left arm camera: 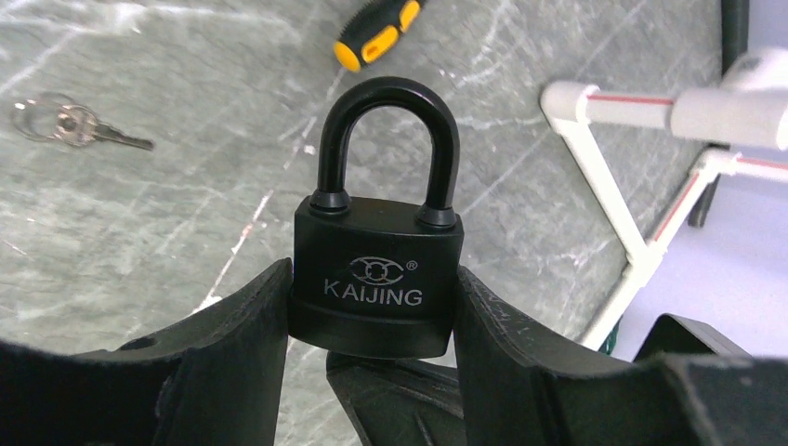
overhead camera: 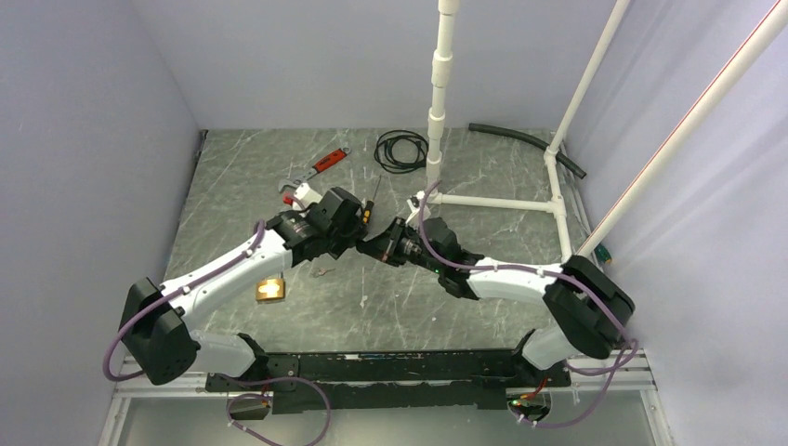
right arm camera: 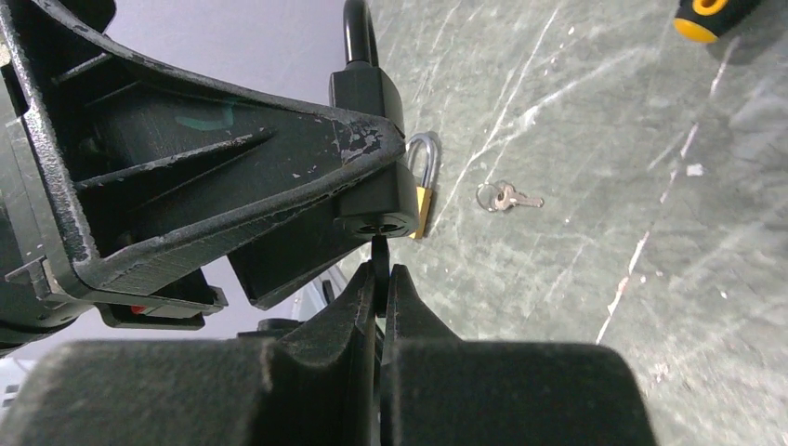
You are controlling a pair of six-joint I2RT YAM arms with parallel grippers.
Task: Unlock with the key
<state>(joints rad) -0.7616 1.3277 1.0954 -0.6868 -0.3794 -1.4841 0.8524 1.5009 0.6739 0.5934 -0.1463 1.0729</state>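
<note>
The left claw (left arm camera: 372, 316) grips the black padlock (left arm camera: 376, 269) (branded KAIJING, shackle seated) above the desk (left arm camera: 139, 232). The right claw (right arm camera: 381, 288) is clenched on 1 black key (right arm camera: 379, 253) at the padlock's underside.

Bright even light, soft shadows, blurred foreground

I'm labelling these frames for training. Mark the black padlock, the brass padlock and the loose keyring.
black padlock (left arm camera: 376, 279): left wrist view, front of its body, at the logo.
brass padlock (overhead camera: 270, 289): top view, middle of its body.
loose keyring (left arm camera: 70, 122): left wrist view, head of the key.
</note>
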